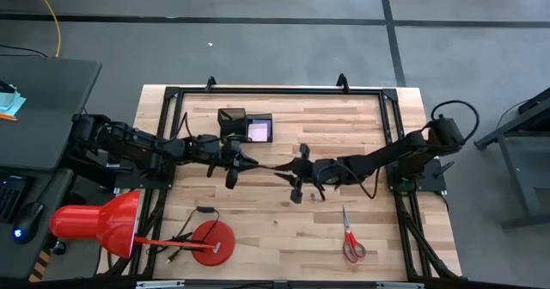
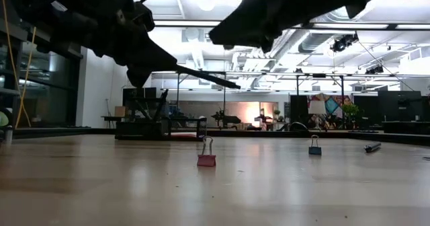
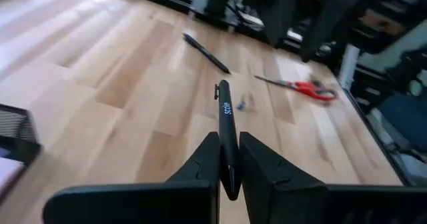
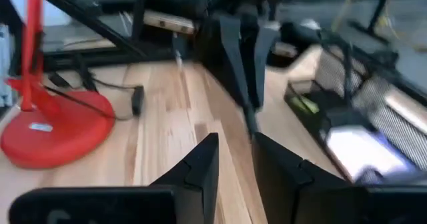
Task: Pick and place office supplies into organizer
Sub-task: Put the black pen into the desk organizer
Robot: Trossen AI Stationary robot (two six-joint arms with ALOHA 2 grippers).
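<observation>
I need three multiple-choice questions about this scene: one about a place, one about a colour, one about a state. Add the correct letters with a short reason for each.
1. Where do the scissors lie?
A. inside the organizer
B. on the table near the right arm's side
C. under the lamp

2. What colour is the desk lamp?
A. red
B. blue
C. white

3. What is the left gripper doing?
A. open and empty
B. shut on a sticky-note pad
C. shut on a black pen

Answers:
1. B: the high view shows them on bare wood, far from the organizer.
2. A: shade and round base are both red.
3. C: the left wrist view shows the black pen clamped between its fingers.
</observation>
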